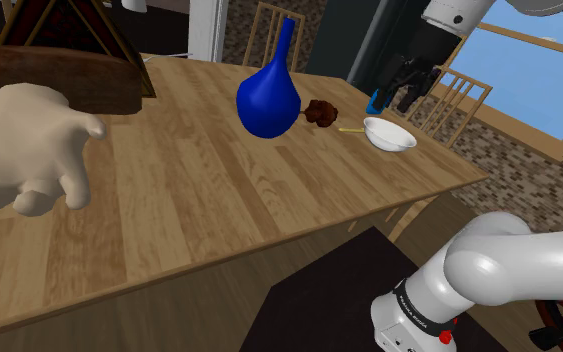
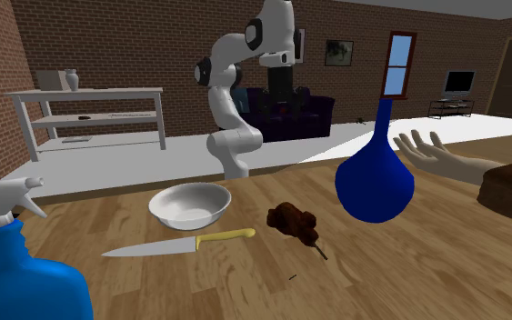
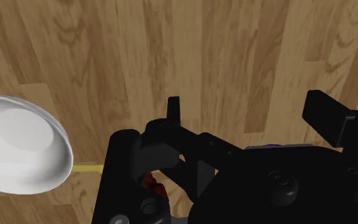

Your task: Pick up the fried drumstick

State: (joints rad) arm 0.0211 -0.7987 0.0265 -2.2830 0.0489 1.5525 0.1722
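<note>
Brick walls [image 2: 154, 36], white shelving unit [image 2: 90, 93], dark sofa [image 2: 310, 114], red-framed window [image 2: 399, 59], wooden chairs [image 1: 469, 84] beside the wooden table [image 1: 219, 200].

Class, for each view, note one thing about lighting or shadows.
Shoulder view: the blue vase shows soft shading, no hard glare. Second exterior view: the fried drumstick casts no clear shadow on the wooden table. Wrist view: the white bowl carries a soft grey patch.

Beside the deep-blue vase [image 1: 268, 95], the drumstick [image 1: 319, 112] is showing dark reddish-brown, the bowl [image 1: 389, 134] white, the knife handle [image 2: 226, 235] yellow.
</note>
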